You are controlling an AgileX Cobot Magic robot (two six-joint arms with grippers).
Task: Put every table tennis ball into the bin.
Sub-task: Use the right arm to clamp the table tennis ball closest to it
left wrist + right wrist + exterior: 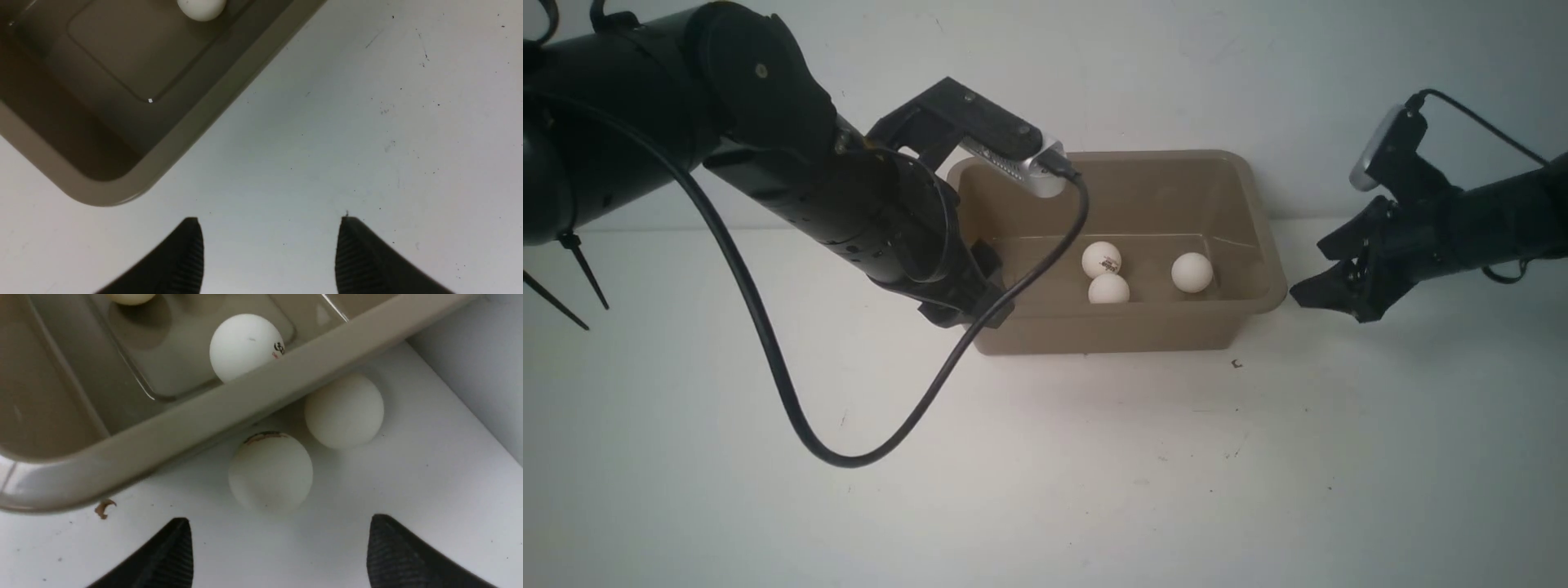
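Sitting toward the back of the white bench [1045, 506], the grey-brown bin [1262, 245] holds three table tennis balls on its floor; the logo ball [1102, 260] lies near the bin's middle with the plain ball [1108, 289] just beside it on the near side; the lone ball [1192, 272] rests apart from the pair, closer to the bin's right end. Two more balls lie outside on the bench, both just beside the bin's right wall under its flared rim; the smudged ball [270, 471] carries a dark brown mark on top, and the clean ball [344, 410] sits close by it, further along the same wall; whether the two touch each other is unclear. The right hand [280, 518] hangs low off the bin's right end, released, its black fingers spread wide with nothing between them, and the smudged ball lies just ahead of the gap. The left hand [269, 220] hangs off the bin's left near corner, also released and empty, with only bare bench between its fingers. A black cable [849, 457] loops from the left arm down in front of the bin.
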